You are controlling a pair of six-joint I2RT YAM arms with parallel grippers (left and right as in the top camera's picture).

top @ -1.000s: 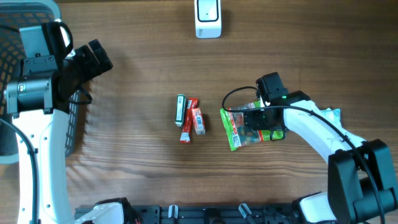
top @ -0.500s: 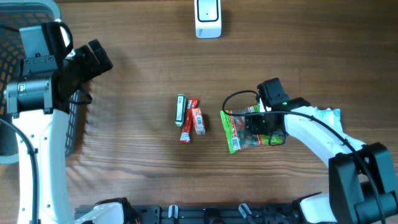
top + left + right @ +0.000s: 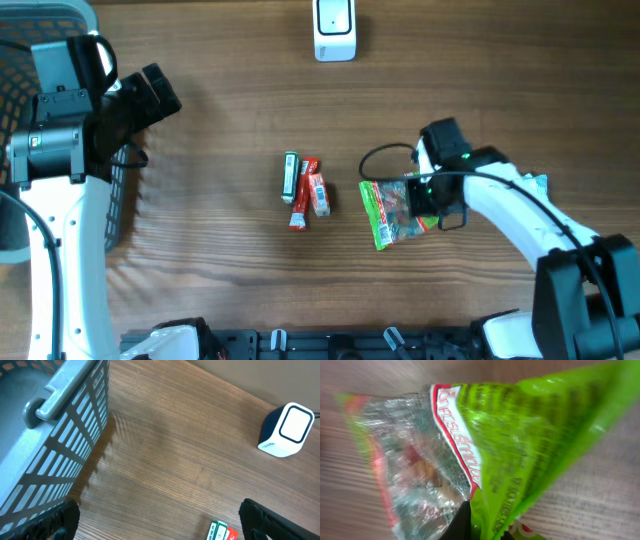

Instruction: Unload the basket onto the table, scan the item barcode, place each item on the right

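The right gripper [image 3: 428, 205] is closed tight on the crinkly green and clear plastic snack bag [image 3: 390, 212], which lies right of the middle of the brown wooden table [image 3: 220, 280]. In the right wrist view the bag [image 3: 520, 435] fills nearly the whole picture, its green printed side and see-through side meeting at a red and white band, with the tip of a dark finger [image 3: 461, 521] pressed against its lower edge. A barcode can be made out on the bag's near left corner in the overhead view. The white box-shaped barcode scanner [image 3: 334, 28] stands at the far edge of the table, well apart from the bag. Near the table's centre, left of the bag, lie a slim green and white stick pack [image 3: 290, 177] and two small red sachets [image 3: 313, 192], just beside each other. The left gripper [image 3: 160, 92] hangs with its jaws spread wide and holds nothing, next to the grey slatted plastic basket [image 3: 55, 450] at the left edge of the table.
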